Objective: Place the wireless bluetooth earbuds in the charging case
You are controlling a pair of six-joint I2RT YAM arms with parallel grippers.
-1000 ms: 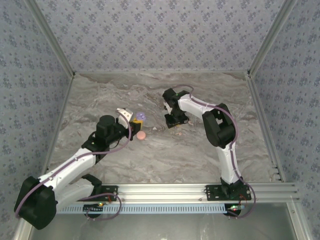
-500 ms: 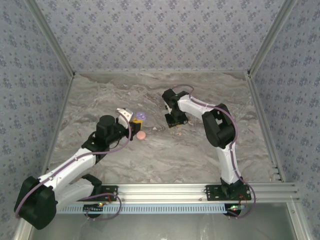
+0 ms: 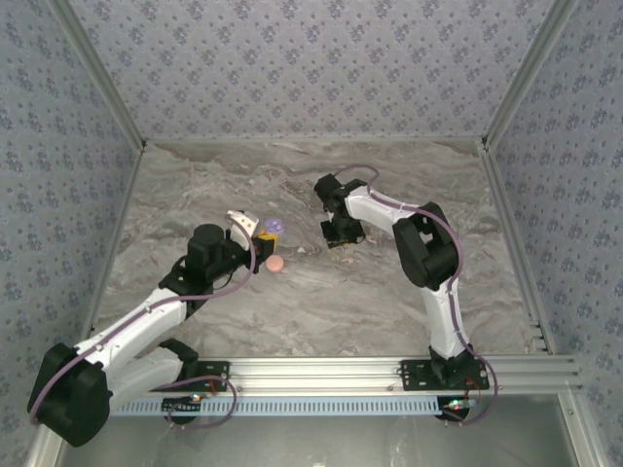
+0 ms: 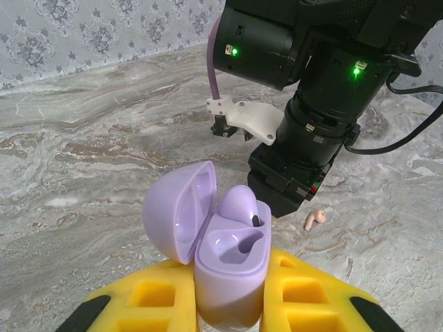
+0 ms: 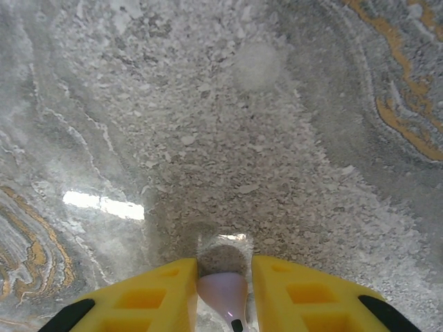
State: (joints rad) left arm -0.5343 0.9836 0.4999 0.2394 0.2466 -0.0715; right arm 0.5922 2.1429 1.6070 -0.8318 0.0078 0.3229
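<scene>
Nearest, a pink round case lies on the table. The left gripper is clamped on the open lilac case, with one earbud seated inside. Beyond, the right gripper closes around a second lilac earbud low over the table. A pink earbud lies beside it.

Your right gripper sits in the same place as a second ago, jaws drawn in narrower, yellow fingers now closing around the lilac earbud.
</scene>
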